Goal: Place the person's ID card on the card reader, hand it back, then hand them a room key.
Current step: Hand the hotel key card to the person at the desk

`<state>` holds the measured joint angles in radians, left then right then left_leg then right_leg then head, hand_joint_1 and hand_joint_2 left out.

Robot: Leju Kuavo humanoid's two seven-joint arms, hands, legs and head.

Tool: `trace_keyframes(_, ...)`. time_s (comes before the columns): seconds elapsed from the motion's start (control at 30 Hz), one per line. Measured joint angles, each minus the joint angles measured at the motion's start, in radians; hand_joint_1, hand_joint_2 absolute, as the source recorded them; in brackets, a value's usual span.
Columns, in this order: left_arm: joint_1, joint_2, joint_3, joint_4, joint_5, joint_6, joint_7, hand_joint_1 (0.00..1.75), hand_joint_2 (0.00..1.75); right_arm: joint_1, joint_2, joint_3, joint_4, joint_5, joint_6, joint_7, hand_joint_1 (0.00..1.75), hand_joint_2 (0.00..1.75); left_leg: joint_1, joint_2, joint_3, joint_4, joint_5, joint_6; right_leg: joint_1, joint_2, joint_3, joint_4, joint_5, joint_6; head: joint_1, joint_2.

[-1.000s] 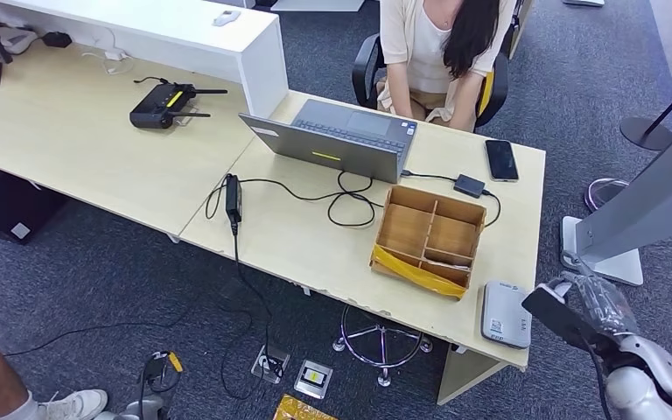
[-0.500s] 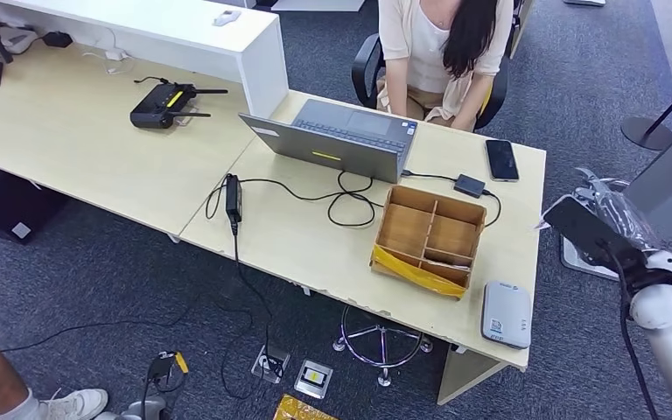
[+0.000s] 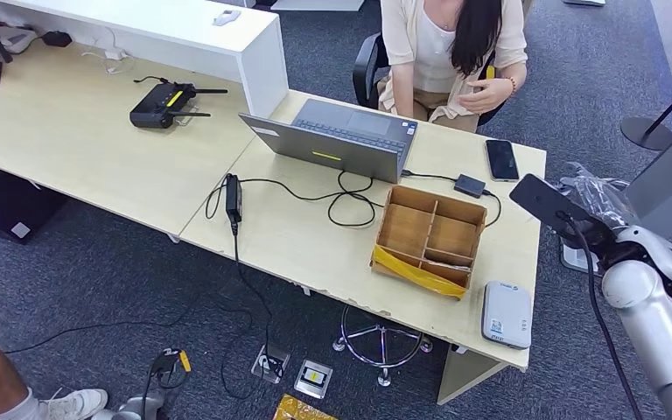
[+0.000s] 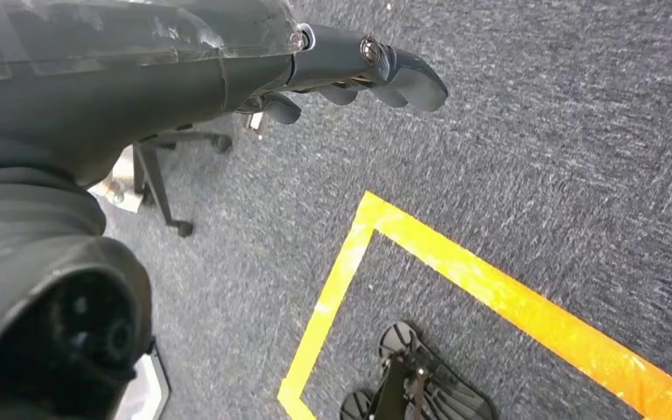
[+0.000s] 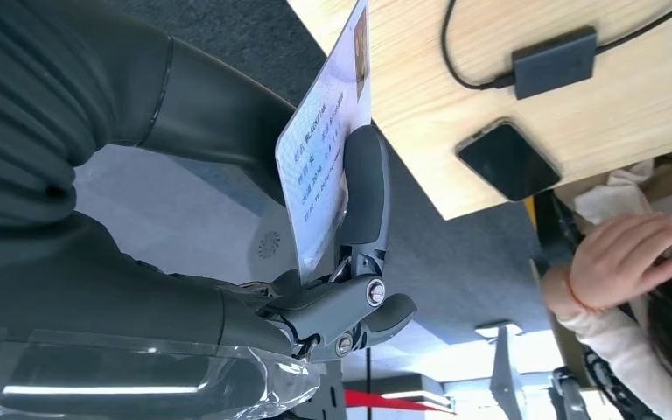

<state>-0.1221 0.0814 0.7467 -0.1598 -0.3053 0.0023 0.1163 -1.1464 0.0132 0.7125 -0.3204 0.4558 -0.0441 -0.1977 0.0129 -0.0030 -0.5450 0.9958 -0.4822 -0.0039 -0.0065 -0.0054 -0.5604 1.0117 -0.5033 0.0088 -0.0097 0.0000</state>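
Robot hand on the right [image 5: 350, 289] has hold of the ID card [image 5: 325, 144]. The card is pressed between the thick thumb and the darker fingers [image 5: 363, 188], and it stands up on its edge. In the head view this right robot hand [image 3: 591, 206] hangs in the air off the right end of the bench [image 3: 306, 236], near the corner where a black phone [image 3: 500, 159] lies. It is not touching the bench.

Robot hand on the left [image 4: 350, 74] hangs down over the grey carpet [image 4: 534, 131]. Its fingers [image 4: 402, 74] are a bit bent and have nothing in them. A yellow tape line [image 4: 490, 289] runs across the floor below it.

The white card reader [image 3: 505, 314] sits at the near right corner of the bench, well apart from the card. Just beside it is a wooden box [image 3: 429, 240] with small compartments inside and a yellow strip along its near side. A grey laptop [image 3: 337, 138] is open farther back, with black wires curling near it. A small black box [image 3: 469, 185] on a wire lies between the phone and the wooden box.

A person [image 3: 446, 48] sits in a chair at the far side of the bench. One of the person's hands [image 3: 477, 98] is lifted up in front of them.
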Motion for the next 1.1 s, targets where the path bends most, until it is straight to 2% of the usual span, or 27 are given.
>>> trace_keyframes(0.07, 0.0, 0.009, -0.017, 0.0, -0.028, -0.015, -0.003, 0.0, 0.0, -0.001, 0.016, 0.002, 0.004, 0.049, -0.002, 0.087, 1.75, 1.75, 0.0, 0.0, 0.0, 0.0, 0.0, 0.0, 0.0, 0.0, 0.0, 0.0, 0.0, 0.0, 0.0, 0.0)
trace_keyframes(0.2, 0.0, 0.013, -0.031, 0.0, -0.044, -0.017, -0.003, 0.0, 0.0, -0.001, 0.024, 0.001, 0.007, 0.06, -0.014, 0.128, 1.75, 1.75, 0.0, 0.0, 0.0, 0.0, 0.0, 0.0, 0.0, 0.0, 0.0, 0.0, 0.0, 0.0, 0.0, 0.0)
trace_keyframes(1.0, 0.0, 0.015, -0.056, 0.005, -0.051, -0.018, -0.003, 0.0, 0.0, -0.027, 0.071, -0.001, 0.008, 0.102, -0.029, 0.117, 1.75, 1.75, 0.0, 0.0, 0.0, 0.0, 0.0, 0.0, 0.0, 0.0, 0.0, 0.0, 0.0, 0.0, 0.0, 0.0)
trace_keyframes(1.03, 0.0, 0.015, -0.056, 0.005, -0.051, -0.018, -0.003, 0.0, 0.0, -0.028, 0.073, -0.001, 0.008, 0.107, -0.029, 0.115, 1.31, 1.75, 0.0, 0.0, 0.0, 0.0, 0.0, 0.0, 0.0, 0.0, 0.0, 0.0, 0.0, 0.0, 0.0, 0.0)
trace_keyframes(1.1, 0.0, 0.016, -0.056, 0.005, -0.05, -0.018, -0.003, 0.0, 0.0, -0.028, 0.075, -0.001, 0.008, 0.113, -0.031, 0.114, 0.44, 0.87, 0.0, 0.0, 0.0, 0.0, 0.0, 0.0, 0.0, 0.0, 0.0, 0.0, 0.0, 0.0, 0.0, 0.0)
